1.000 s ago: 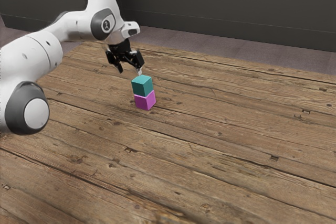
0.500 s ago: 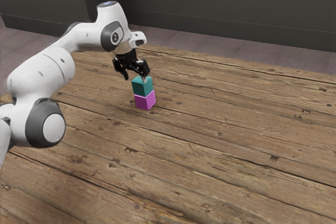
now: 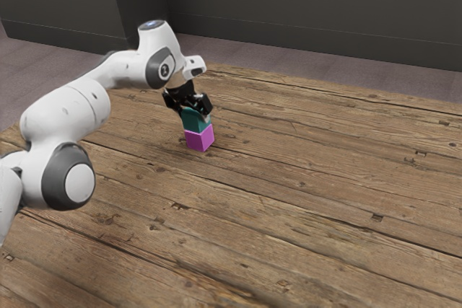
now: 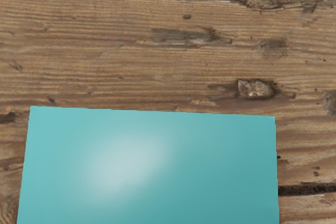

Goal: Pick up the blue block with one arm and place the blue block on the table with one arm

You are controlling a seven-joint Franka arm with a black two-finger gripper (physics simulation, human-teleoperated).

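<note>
Step in hand, as I judge it: taking the blue block. My black two-finger end effector (image 3: 194,114) stands wide about the upper part of the smooth teal-blue cube (image 3: 195,122); no grip is evident, and whether either side touches I cannot tell. I should centre over the cube, settle slightly lower, close evenly on opposite faces, then lift straight up. The cube sits upon a glossy magenta cube (image 3: 199,139), which a sideways drag could shift. Beyond, the brown wooden tabletop (image 3: 310,171) offers room for placing.
</note>
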